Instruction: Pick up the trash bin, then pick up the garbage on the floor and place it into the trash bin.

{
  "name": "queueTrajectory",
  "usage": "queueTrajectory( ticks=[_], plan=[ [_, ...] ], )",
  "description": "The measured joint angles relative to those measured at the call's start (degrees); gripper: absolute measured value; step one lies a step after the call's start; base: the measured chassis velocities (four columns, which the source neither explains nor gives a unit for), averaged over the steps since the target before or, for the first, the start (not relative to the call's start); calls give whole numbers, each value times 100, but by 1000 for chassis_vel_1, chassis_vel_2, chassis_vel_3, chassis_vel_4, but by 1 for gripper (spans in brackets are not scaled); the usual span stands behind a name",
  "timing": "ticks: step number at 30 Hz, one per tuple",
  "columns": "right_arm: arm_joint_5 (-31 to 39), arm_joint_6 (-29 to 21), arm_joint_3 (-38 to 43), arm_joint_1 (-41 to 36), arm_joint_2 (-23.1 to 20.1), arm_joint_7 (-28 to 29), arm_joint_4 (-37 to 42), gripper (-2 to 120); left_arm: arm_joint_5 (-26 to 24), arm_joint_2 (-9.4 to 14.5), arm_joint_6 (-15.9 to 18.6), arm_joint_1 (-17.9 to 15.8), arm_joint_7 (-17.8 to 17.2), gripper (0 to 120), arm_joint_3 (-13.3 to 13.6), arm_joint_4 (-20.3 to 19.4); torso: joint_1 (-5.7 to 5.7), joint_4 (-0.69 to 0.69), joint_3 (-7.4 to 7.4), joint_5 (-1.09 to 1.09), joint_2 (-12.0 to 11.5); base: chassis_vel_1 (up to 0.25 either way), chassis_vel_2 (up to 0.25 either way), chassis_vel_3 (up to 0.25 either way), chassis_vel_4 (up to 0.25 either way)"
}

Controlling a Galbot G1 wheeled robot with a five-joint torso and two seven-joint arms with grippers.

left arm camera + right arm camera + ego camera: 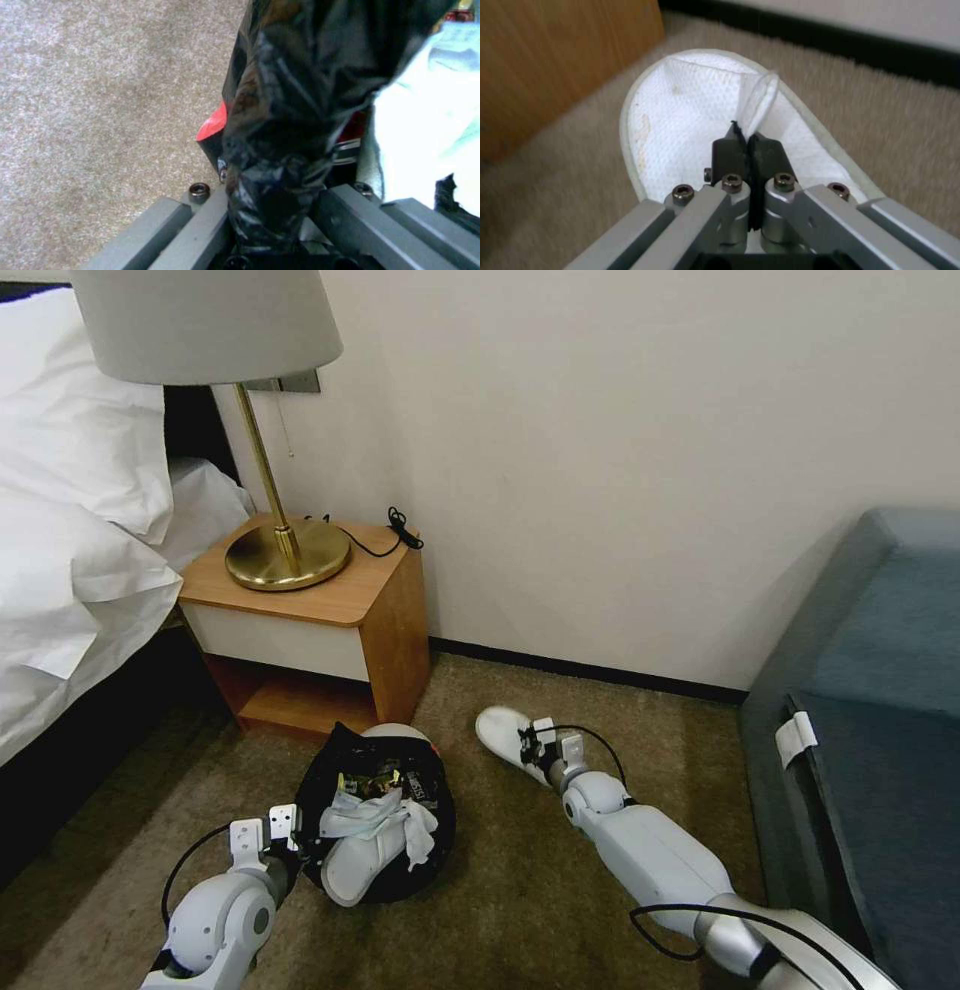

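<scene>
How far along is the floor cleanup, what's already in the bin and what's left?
Mostly done, it seems: the trash bin is held at its bag rim by the left gripper and already holds one white slipper, tissues and wrappers. In hand: the right gripper is pinched on the upper of the second slipper, lifted off the carpet beside the nightstand. Left: getting it into the bin.

sofa (880,670): cut off at right edge | bed (70,570): cut off at left edge
</scene>
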Motion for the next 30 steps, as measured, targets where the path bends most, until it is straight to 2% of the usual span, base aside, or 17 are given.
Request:
queueTrajectory(
  ticks=[3, 8, 10, 13, 17, 25, 30],
  plan=[
    [28, 29, 130, -157, -208, 173, 757, 0, -3, 4, 6, -29, -25, 0, -18, 69, 0, 0, 0, -1, 0, 0, 0, 0, 0],
    [-11, 31, 278, -324, -389, 279, 1391, 0, -5, -11, 11, -33, -117, 0, -18, 73, 0, -2, 0, -1, 0, 0, 0, 0, 0],
    [-41, 33, 435, -491, -574, 353, 1986, 0, -5, -17, 15, 9, -253, 0, -41, 13, 0, -1, 0, -1, 0, 0, 0, 0, 0],
    [-118, 105, 588, -616, -754, 371, 2424, 0, 19, -7, 22, 74, -390, 0, -100, -59, 0, -1, 0, 0, 0, 0, 0, 0, 0],
    [-166, 164, 680, -693, -922, 396, 2760, 0, 62, -3, 27, 152, -513, 0, -183, -142, 0, 0, 0, 0, 0, 0, 0, 0, 0],
    [-227, 165, 613, -1113, -1699, 418, 3838, 0, 215, -80, 46, 468, -574, 0, -303, -600, 0, 0, 1, 1, 0, 0, 0, 0, 0],
    [-259, 148, 593, -1253, -1761, 424, 4014, 0, 283, -151, 47, 564, -570, 0, -272, -714, 0, 1, 1, 2, 0, 0, 0, 0, 0]
  ],
)
